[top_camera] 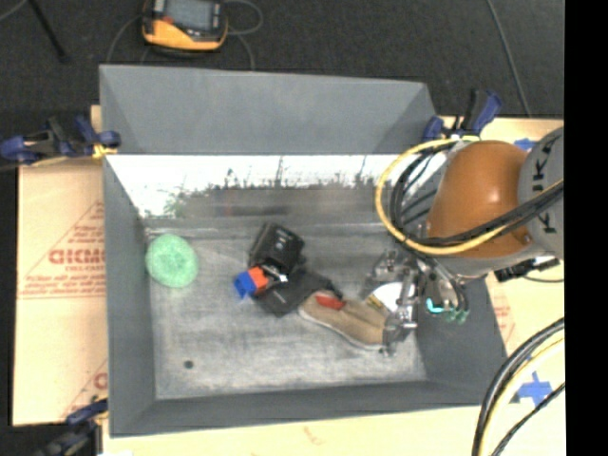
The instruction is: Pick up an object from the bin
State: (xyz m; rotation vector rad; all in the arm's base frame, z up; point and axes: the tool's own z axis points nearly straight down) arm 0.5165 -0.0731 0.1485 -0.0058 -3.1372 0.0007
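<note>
Grey bin [237,354]: green ball [172,259], small heap [285,275].

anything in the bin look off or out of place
Nothing looks spilled or broken. A green ball sits alone at the bin's left; a black item and a tan flat piece lie jumbled mid-bin, by the pincer.

The metal bin [247,350] looks matt and scuffed, the green ball [172,259] fuzzy.
</note>
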